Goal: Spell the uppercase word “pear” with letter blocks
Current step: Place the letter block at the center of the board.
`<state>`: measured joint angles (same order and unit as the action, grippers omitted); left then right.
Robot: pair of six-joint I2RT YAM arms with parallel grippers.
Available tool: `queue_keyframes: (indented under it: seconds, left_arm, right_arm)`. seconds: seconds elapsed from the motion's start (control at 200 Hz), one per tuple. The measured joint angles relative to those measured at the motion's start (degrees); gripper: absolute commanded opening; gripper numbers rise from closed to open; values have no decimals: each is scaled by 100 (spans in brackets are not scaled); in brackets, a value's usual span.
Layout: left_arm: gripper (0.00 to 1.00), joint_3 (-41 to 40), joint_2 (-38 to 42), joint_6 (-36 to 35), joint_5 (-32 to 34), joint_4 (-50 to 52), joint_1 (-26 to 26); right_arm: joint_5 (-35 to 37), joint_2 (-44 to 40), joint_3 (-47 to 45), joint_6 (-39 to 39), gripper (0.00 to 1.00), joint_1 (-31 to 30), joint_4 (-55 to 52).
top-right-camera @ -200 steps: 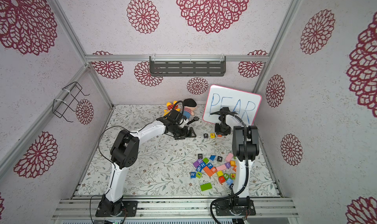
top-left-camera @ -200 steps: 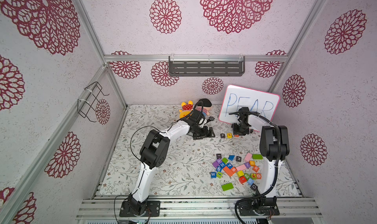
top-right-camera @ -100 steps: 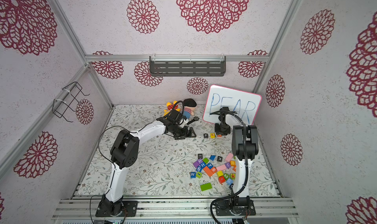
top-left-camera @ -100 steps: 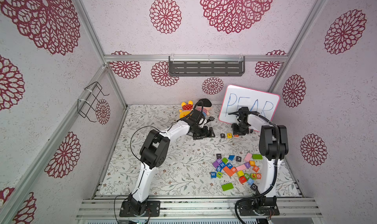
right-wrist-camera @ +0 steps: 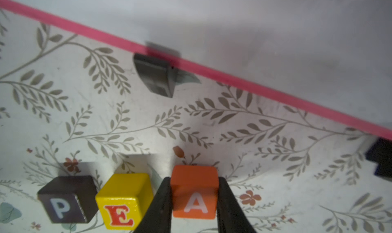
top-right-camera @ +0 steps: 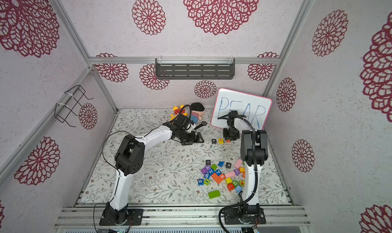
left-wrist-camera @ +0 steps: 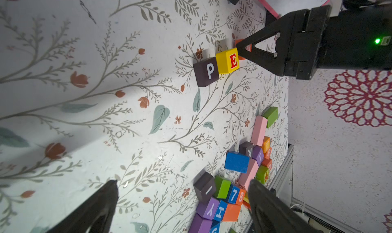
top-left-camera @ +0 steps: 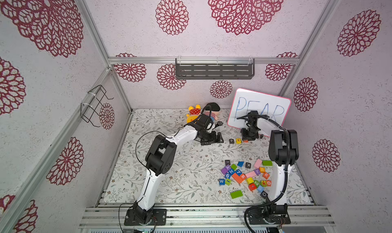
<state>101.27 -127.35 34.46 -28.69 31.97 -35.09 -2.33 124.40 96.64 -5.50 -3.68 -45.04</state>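
Near the whiteboard, a black P block (right-wrist-camera: 65, 200) and a yellow E block (right-wrist-camera: 125, 200) stand side by side on the mat. My right gripper (right-wrist-camera: 194, 200) is shut on the orange A block (right-wrist-camera: 194, 189), held low just right of the E with a small gap. In both top views the row shows as P (top-left-camera: 231, 141), E (top-left-camera: 238, 140) and A (top-left-camera: 245, 140). The orange-red R block (top-left-camera: 265, 175) lies in the loose pile. My left gripper (left-wrist-camera: 182, 200) is open and empty, held above the mat left of the row (top-left-camera: 214, 139).
A pink-edged whiteboard (top-left-camera: 258, 109) reading PEAR leans at the back right, just behind the row. A pile of coloured blocks (top-left-camera: 244, 174) lies at the front right beside the right arm's base. Plush toys (top-left-camera: 194, 113) sit at the back behind the left arm.
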Motion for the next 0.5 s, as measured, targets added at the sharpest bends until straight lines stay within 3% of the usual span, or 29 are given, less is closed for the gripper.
queue_keyframes:
  seconds: [0.5]
  left_arm:
    - [98, -11, 0, 0, 2, -22, 0]
  right_arm:
    - [-55, 2, 24, 125, 27, 0, -31]
